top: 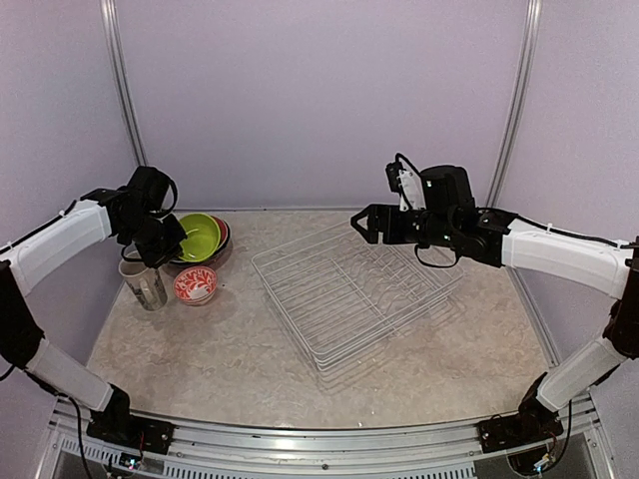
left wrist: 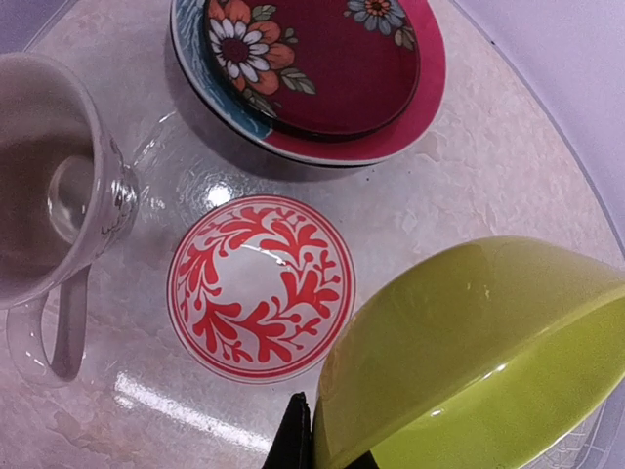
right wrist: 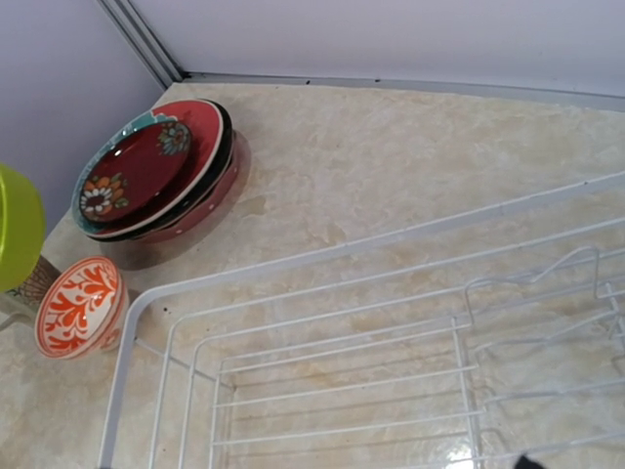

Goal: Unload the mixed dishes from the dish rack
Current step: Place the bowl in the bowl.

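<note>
Glazed lime-green bowl [left wrist: 488, 352], likely slick and chippable, sits rim-pinched in left gripper [left wrist: 305, 447]; right gripper [top: 365, 226] gapes empty.

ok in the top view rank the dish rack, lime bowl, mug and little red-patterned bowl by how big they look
1. dish rack, by far
2. lime-green bowl, though held up in the left gripper, nearer the camera, so unsure
3. mug and small red-and-white bowl look alike; not ranked

Marbled table [top: 250, 349] — rack [top: 351, 291], mug [top: 145, 282], small bowl [top: 196, 285], plate stack [right wrist: 146, 171].
</note>
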`<state>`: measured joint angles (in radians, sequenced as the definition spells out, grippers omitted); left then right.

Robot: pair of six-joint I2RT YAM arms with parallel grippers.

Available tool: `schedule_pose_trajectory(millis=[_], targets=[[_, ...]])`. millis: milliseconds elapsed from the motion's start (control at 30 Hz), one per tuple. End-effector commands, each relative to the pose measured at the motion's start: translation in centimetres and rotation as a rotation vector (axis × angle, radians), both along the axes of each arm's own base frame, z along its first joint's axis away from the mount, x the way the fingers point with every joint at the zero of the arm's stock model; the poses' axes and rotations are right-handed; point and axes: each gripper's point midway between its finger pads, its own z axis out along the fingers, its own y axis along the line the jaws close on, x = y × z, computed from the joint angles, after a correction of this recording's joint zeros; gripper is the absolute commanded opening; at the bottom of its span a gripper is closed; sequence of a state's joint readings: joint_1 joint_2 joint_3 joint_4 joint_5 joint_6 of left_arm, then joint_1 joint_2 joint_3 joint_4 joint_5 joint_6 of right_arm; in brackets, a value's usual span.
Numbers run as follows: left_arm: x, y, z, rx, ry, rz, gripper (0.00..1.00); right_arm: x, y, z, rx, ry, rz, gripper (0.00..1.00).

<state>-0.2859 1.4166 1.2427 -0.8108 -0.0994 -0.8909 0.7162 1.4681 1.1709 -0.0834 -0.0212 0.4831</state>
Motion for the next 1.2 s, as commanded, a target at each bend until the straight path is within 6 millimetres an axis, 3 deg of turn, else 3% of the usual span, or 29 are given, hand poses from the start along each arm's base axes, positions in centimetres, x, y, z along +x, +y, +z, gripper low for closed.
schedule_pose_trajectory(millis=[0, 167, 367, 833, 1167], targets=[[-0.2, 1.2, -0.5, -0.041, 0.015, 0.057, 0.00, 0.3, -0.4, -0.2, -0.002, -0.007, -0.008, 0.86], [-0.1, 2.3, -2.1, 0.019, 0.076, 0.078, 0.00, 0.4, -0.1, -0.5, -0.004, 0.001, 0.000, 0.87], [0.3, 2.2, -4.5, 0.042, 0.162, 0.073, 0.03, 0.4, -0.1, -0.4, -0.001, 0.003, -0.001, 0.87], [1.4, 3.2, -7.9, 0.138, 0.257, 0.088, 0.06, 0.1, -0.5, -0.1, 0.002, -0.001, -0.009, 0.88], [0.8, 3.3, -8.8, 0.142, 0.287, 0.096, 0.15, -0.1, -0.9, 0.1, -0.001, -0.011, -0.018, 0.88]])
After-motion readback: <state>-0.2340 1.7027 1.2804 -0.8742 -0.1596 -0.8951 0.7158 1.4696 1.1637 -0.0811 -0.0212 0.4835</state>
